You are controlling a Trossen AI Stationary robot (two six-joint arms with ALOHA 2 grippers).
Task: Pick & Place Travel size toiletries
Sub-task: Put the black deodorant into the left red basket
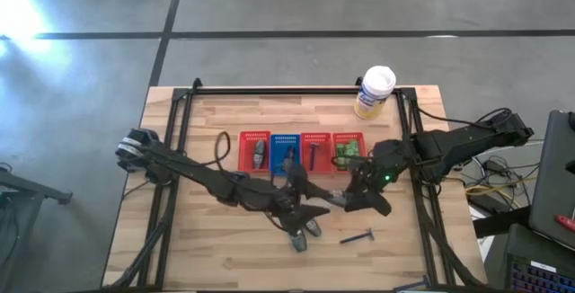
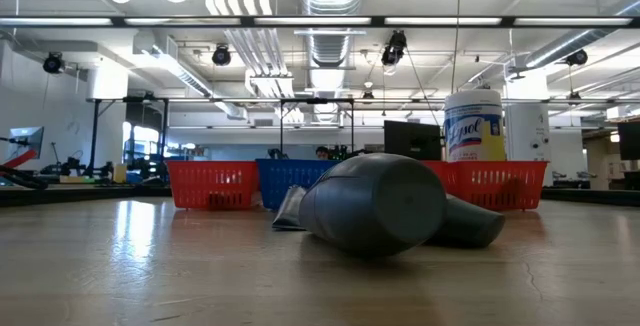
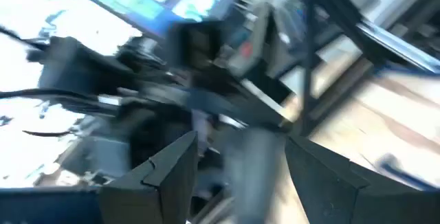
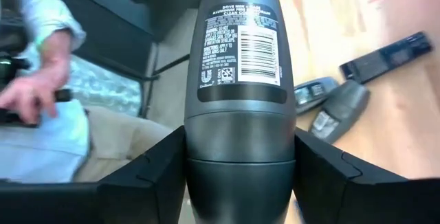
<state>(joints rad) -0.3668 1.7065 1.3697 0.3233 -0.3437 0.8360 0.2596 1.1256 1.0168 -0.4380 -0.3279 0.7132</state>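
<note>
My right gripper (image 4: 239, 141) (image 1: 352, 199) is shut on a grey rounded tube (image 4: 240, 59) with a barcode label, just right of the table's middle. My left gripper (image 3: 240, 148) (image 1: 316, 212) faces it from the left, open. A blurred grey shape (image 3: 253, 172) sits between its fingers, and I cannot tell whether they touch it. Two more grey tubes (image 1: 301, 235) (image 2: 375, 206) lie on their sides toward the near edge. A dark-handled razor (image 1: 357, 236) lies flat to their right. A dark flat piece (image 2: 290, 211) lies beside the tubes. My right gripper pinches the grey tube between its two fingers (image 4: 158, 176) at the seam where cap meets body (image 4: 199, 141). The labelled body points away from the gripper, toward the left gripper. The tube is above the wood, with the other tubes (image 4: 330, 104) lying below it.
A row of small mesh baskets, red (image 1: 254, 149), blue (image 1: 286, 149), red (image 1: 314, 149) and red (image 1: 348, 147), stands beyond the grippers, with items inside. A white-capped yellowish canister (image 1: 375, 91) stands at the far edge. A person (image 4: 41, 93) is beyond the table.
</note>
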